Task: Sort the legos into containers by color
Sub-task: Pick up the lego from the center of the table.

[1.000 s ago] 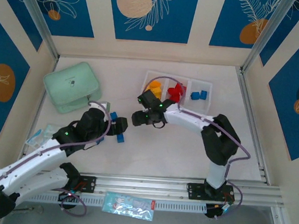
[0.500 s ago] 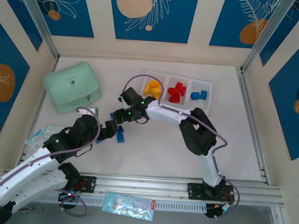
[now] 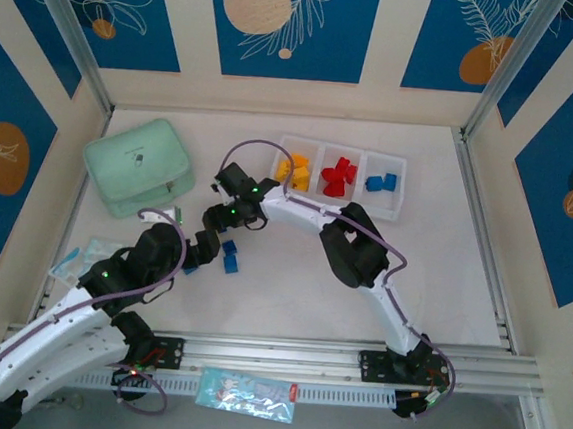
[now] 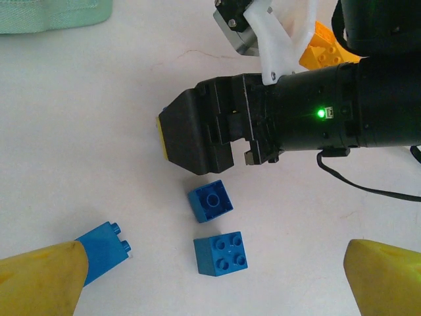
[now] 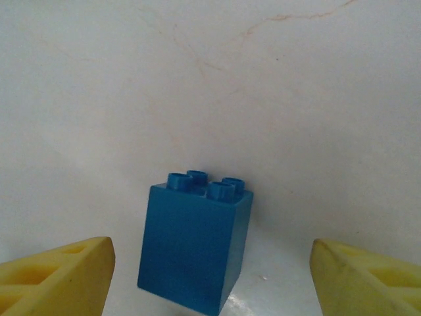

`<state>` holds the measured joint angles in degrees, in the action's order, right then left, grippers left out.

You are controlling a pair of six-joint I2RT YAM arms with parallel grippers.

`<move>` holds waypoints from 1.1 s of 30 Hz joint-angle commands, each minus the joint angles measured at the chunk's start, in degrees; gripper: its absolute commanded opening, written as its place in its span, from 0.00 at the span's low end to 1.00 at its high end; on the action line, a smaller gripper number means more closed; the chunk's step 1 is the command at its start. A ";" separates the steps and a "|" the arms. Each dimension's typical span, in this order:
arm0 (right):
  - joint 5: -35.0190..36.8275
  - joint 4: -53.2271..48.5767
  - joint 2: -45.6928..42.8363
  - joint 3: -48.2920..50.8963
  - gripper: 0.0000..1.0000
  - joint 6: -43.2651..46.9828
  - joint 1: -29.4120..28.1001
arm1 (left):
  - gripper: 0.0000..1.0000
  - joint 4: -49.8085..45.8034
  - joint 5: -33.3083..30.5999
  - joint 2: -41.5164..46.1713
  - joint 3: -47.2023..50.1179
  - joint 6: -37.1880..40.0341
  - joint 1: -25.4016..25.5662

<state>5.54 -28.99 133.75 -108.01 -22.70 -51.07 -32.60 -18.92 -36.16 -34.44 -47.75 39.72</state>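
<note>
The right hand [image 3: 225, 221] is now away from the tray [image 3: 361, 176], nearer the table's left edge, open before a loose blue lego [image 5: 196, 243], not yet grasping.

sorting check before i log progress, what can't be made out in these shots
Top view: how many legos lie in each tray compartment; too small and piled.
Left wrist view: the lower-left blue brick is half behind the left hand's finger; the yellow-orange piece at top is mostly behind the right arm.
</note>
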 commanded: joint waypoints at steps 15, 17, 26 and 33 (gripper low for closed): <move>4.90 -8.02 3.61 -7.05 0.46 3.76 -0.56 | 0.99 1.66 0.11 -0.32 1.22 -0.09 -1.31; 5.31 -8.26 3.55 -7.30 0.42 3.86 -0.65 | 0.99 1.49 0.13 -0.24 1.10 0.11 -1.35; 6.59 -9.54 0.00 -5.86 0.28 4.77 -0.20 | 0.99 2.01 1.31 0.15 0.70 0.04 -1.47; 5.84 -7.25 -10.52 3.16 0.27 3.71 1.68 | 0.99 3.01 3.03 -0.29 -0.73 1.18 -1.41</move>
<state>11.62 -36.67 130.37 -107.31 -18.61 -50.61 -31.66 -17.52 -36.49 -33.69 -47.57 38.89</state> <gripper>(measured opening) 0.311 0.993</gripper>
